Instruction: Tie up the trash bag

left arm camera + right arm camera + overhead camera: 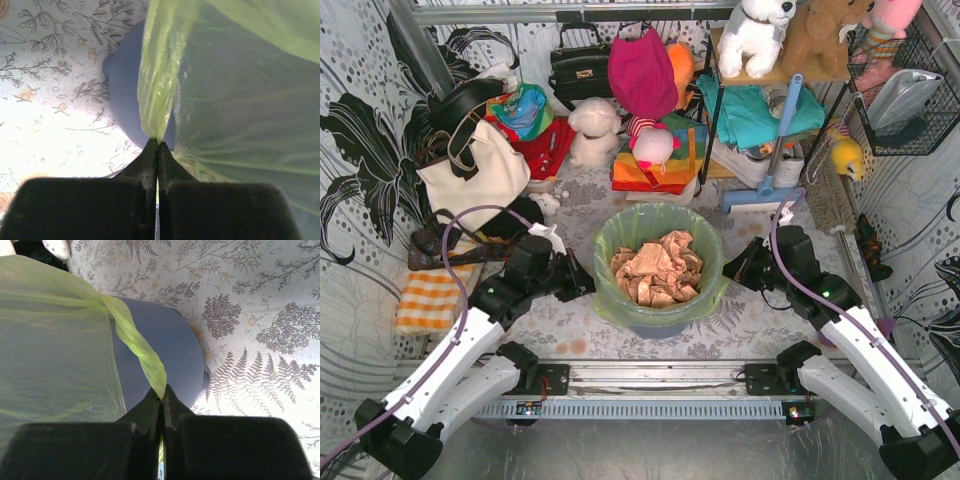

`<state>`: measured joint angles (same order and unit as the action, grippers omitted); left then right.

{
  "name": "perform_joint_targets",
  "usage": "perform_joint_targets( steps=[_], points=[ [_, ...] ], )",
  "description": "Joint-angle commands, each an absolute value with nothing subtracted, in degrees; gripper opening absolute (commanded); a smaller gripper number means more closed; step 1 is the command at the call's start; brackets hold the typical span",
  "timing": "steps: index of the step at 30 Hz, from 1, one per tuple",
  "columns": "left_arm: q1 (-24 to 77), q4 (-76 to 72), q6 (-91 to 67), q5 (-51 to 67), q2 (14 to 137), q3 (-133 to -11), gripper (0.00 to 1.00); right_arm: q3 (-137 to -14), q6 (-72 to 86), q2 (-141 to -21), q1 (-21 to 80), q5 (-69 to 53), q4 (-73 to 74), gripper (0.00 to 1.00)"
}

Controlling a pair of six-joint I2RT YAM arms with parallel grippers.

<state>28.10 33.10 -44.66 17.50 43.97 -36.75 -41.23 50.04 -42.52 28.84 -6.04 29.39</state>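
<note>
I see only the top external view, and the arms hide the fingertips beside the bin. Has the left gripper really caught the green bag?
Observer: Yes. In the left wrist view, the left gripper is shut on a gathered fold of the trash bag.
Operator: And the other side?
Observer: The right gripper is also shut, pinching a twisted strip of the bag's edge.
Operator: Is the bin wall pinched together with the film?
Observer: No. Only green film shows between the closed jaws; the blue-grey bin stands behind the strip.
</note>
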Motion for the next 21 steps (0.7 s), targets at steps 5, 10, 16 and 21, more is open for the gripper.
perform_joint_targets(
  steps=[5,10,16,21],
  points=[
    [28.1,41.3,-44.6,17.3,40.1,-44.7,0.0,-45.5,51.0,-39.8,28.5,-7.7,30.5,0.0],
    [28.1,43.9,-44.1,15.3,40.5,-50.6,0.0,-47.8,51.3,-39.2,28.5,-9.1,28.3,0.0],
    [28.1,47.7,-42.5,13.1,42.6,-58.7,0.0,-53.5,50.0,-40.0,28.5,-10.2,28.1,0.0],
    [28.1,48.9,-41.1,12.0,44.8,-64.7,0.0,-57.3,48.9,-40.0,28.5,-10.5,27.4,0.0]
  ],
)
